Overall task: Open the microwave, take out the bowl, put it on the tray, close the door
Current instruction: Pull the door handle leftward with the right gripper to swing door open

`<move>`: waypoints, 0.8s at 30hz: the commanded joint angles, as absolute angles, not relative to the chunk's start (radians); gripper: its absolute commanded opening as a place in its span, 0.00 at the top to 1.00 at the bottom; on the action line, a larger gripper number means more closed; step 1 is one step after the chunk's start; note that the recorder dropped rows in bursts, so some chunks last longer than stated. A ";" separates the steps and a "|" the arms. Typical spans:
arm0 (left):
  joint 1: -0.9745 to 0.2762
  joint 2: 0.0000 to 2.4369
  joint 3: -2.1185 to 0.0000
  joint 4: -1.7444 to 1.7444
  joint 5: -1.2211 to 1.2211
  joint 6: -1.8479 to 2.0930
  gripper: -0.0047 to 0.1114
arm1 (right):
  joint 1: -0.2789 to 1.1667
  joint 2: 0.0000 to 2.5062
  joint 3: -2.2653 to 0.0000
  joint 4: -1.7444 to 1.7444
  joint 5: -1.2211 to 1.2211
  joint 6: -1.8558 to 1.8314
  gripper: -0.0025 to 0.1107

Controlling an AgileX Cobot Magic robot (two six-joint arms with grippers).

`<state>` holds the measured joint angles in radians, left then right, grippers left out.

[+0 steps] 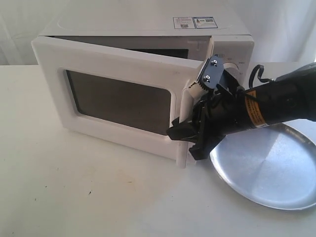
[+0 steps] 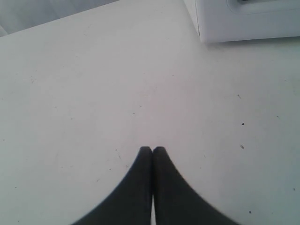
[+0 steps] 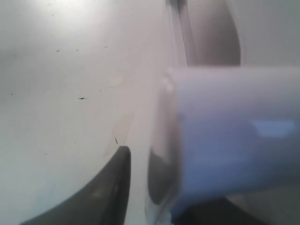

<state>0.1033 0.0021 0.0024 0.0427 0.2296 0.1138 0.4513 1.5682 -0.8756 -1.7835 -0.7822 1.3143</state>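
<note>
The white microwave [image 1: 148,24] stands at the back of the table, and its door [image 1: 118,98] is swung partly open. My right gripper [image 1: 185,140] is around the middle of the door's vertical white handle [image 1: 189,98]. Up close, the blurred handle [image 3: 225,136] lies between the jaws of that gripper [image 3: 150,173]. A pale gap shows between it and one dark finger [image 3: 112,187], so the jaws stand open around it. The bowl is hidden. The silver tray [image 1: 269,170] lies at the right. My left gripper [image 2: 152,149] hangs shut over bare table, holding nothing.
The microwave's lower corner [image 2: 243,21] shows in the left wrist view, far from the left gripper. The tray sits right under my right arm, close to the door's free edge. The white table [image 1: 74,187] spreads out in front of the door.
</note>
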 commanded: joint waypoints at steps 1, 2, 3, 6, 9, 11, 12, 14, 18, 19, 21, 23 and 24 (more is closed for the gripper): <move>0.096 0.000 0.000 0.035 0.232 0.109 0.96 | 0.487 1.499 -0.918 -1.744 -1.187 1.415 0.75; 0.096 0.000 0.000 0.035 0.232 0.109 0.96 | 0.487 1.499 -0.918 -1.744 -1.170 1.422 0.75; 0.096 0.000 0.000 0.035 0.232 0.109 0.96 | 0.487 1.499 -0.918 -1.744 -1.153 1.427 0.75; 0.096 0.000 0.000 0.035 0.232 0.109 0.96 | 0.487 1.499 -0.918 -1.744 -1.050 1.452 0.75; 0.096 0.000 0.000 0.035 0.232 0.109 0.96 | 0.487 1.499 -0.911 -1.744 -0.911 1.452 0.75; 0.096 0.000 0.000 0.035 0.232 0.109 0.96 | 0.487 1.499 -0.895 -1.744 -0.802 1.436 0.75; 0.096 0.000 0.000 0.035 0.232 0.109 0.96 | 0.487 1.499 -0.886 -1.744 -0.751 1.436 0.75; 0.096 0.000 0.000 0.035 0.232 0.109 0.96 | 0.487 1.499 -0.856 -1.744 -0.632 1.436 0.75; 0.096 0.000 0.000 0.035 0.232 0.109 0.96 | 0.487 1.499 -0.786 -1.744 -0.528 1.440 0.75; 0.096 0.000 0.000 0.035 0.232 0.109 0.96 | 0.487 1.499 -0.765 -1.744 -0.529 1.440 0.75; 0.096 0.000 0.000 0.035 0.232 0.109 0.96 | 0.487 1.499 -0.736 -1.744 -0.529 1.439 0.75; 0.096 0.000 0.000 0.035 0.232 0.109 0.96 | 0.487 1.499 -0.698 -1.744 -0.511 1.427 0.74; 0.096 0.000 0.000 0.035 0.232 0.109 0.96 | 0.487 1.499 -0.680 -1.744 -0.492 1.415 0.73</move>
<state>0.1033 0.0021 0.0024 0.0427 0.2296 0.1138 0.4858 1.5048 -0.7193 -1.7497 -0.5278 1.4306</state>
